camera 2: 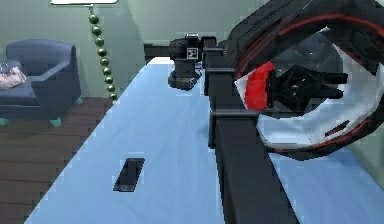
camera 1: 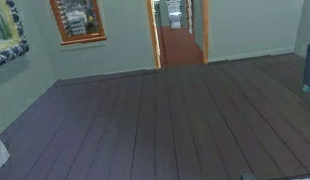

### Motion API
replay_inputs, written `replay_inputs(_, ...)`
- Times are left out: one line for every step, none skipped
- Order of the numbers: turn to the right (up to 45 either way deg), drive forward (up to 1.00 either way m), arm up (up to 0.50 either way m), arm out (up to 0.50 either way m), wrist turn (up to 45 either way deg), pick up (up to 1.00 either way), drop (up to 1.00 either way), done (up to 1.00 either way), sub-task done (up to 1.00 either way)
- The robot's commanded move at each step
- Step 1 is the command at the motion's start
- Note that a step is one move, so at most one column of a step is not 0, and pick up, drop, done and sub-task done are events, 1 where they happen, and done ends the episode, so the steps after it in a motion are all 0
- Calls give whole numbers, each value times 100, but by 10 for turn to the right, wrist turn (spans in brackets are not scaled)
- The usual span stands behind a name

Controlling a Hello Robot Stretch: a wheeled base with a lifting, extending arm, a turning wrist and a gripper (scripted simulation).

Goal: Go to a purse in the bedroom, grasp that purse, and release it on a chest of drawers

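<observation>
Blue surface [camera 2: 150, 130], dark plank floor [camera 1: 158, 128], doorway [camera 1: 175, 19]

The dark brown wooden plank floor [camera 1: 158, 128] ran to plain pale green walls [camera 1: 253, 9]. An open doorway with an orange wooden frame [camera 1: 153, 23] stood in the far wall, and a small orange-framed window was beside it. A soft dark blue armchair [camera 2: 45, 75] sat near a string of dark green beads [camera 2: 98, 45]. A small flat black thing [camera 2: 129, 174] lay near the left edge of a wide light blue flat top [camera 2: 150, 130].
</observation>
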Motion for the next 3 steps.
replay_inputs(0, 0, 0, 0, -450, 0, 0, 0, 0)
replay_inputs(0, 0, 0, 0, -450, 0, 0, 0, 0)
replay_inputs(0, 0, 0, 0, -420, 0, 0, 0, 0)
